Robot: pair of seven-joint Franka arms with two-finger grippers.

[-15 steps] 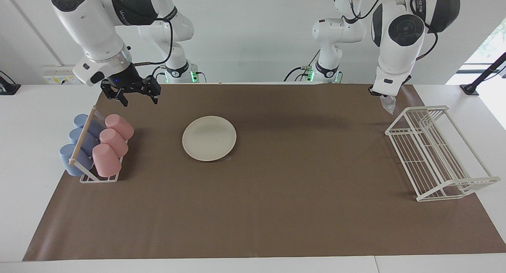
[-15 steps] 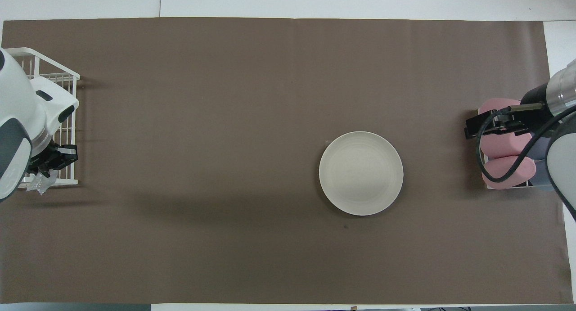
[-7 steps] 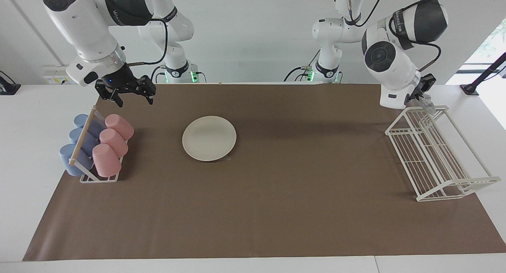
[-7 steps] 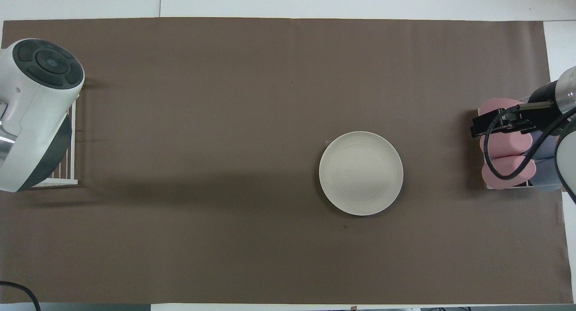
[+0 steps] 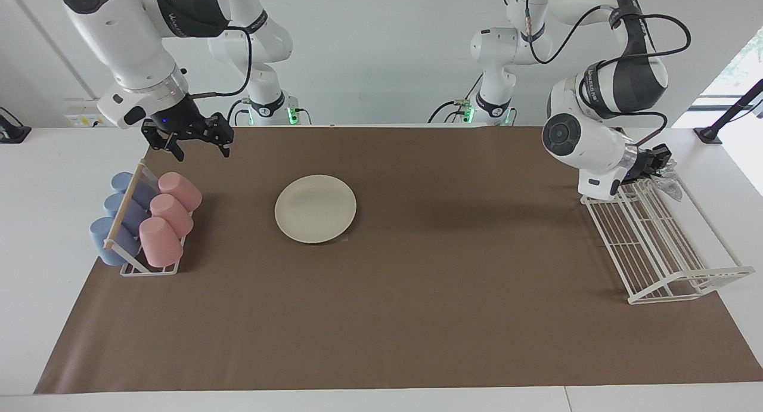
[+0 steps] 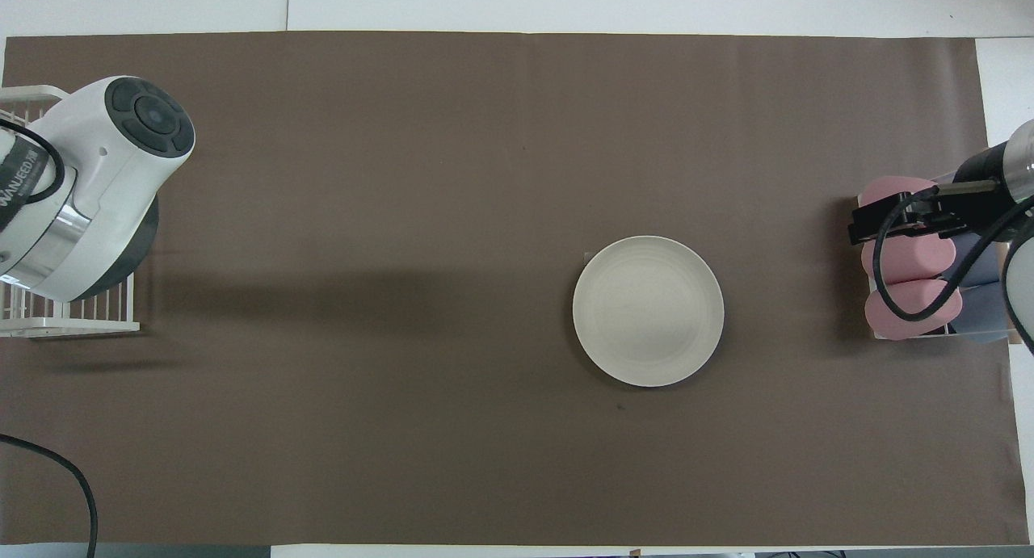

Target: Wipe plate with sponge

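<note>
Two hazards: the left end effector (image 5: pixel 660 163), clenched on the sponge (image 5: pixel 669 182) over the wire rack (image 5: pixel 661 245), may snag its bars, while the plate (image 5: pixel 315 208), mid-counter (image 5: pixel 417 316) and unheld, may skid; the right end effector (image 5: pixel 197 141) waits, spread, over the cups (image 5: pixel 156 216).

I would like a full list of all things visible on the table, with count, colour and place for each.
plate: 1, cream-white, on the brown mat, toward the right arm's end
pink cups: 3, pink, in the cup rack
blue cups: 3, blue, same rack, beside the pink ones
wire rack: 1, white, at the left arm's end
sponge: 1, silvery-grey, in the left gripper over the wire rack
left gripper: shut on the sponge
right gripper: open, empty, above the mat beside the cup rack
</note>
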